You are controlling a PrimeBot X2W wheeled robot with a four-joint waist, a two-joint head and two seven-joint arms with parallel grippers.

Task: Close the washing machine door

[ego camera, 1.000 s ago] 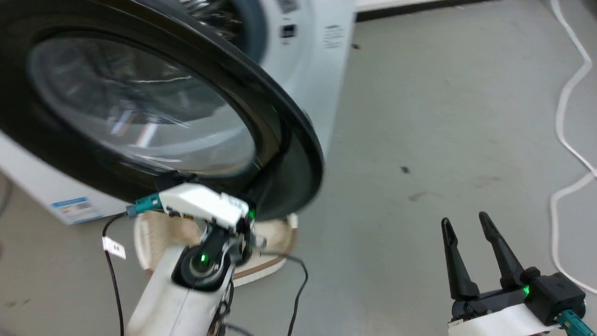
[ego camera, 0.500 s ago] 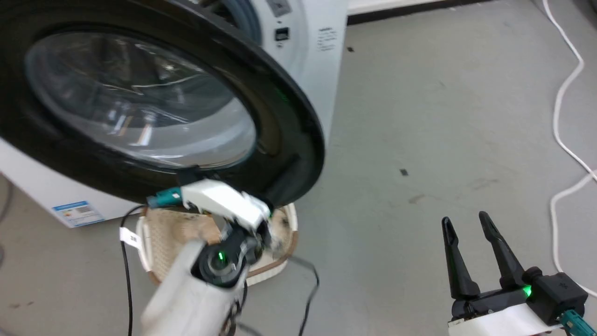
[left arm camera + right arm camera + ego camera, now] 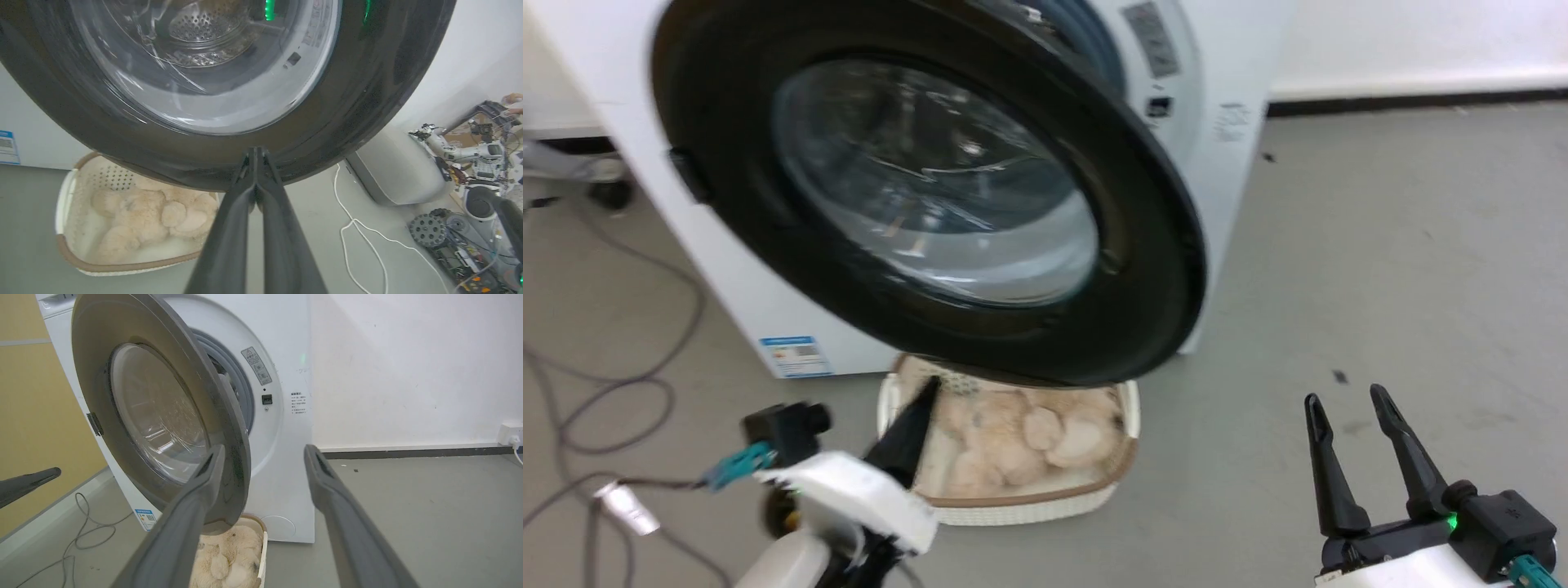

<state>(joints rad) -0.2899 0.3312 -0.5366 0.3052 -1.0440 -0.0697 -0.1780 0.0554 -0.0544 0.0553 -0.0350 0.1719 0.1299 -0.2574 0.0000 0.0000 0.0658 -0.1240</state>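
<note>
Our left gripper (image 3: 256,157), jaws closed empty, sits just under the black-rimmed round glass door (image 3: 367,102), centre frame. Our right gripper (image 3: 1343,400), jaws apart, lies farther.

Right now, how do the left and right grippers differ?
The left gripper is shut, fingers pressed together; the right gripper is open, fingers spread. The left points at the lower rim of the washing machine door, near the basket; the right hangs over the floor, away from it. Both are empty, with long dark fingers.
</note>
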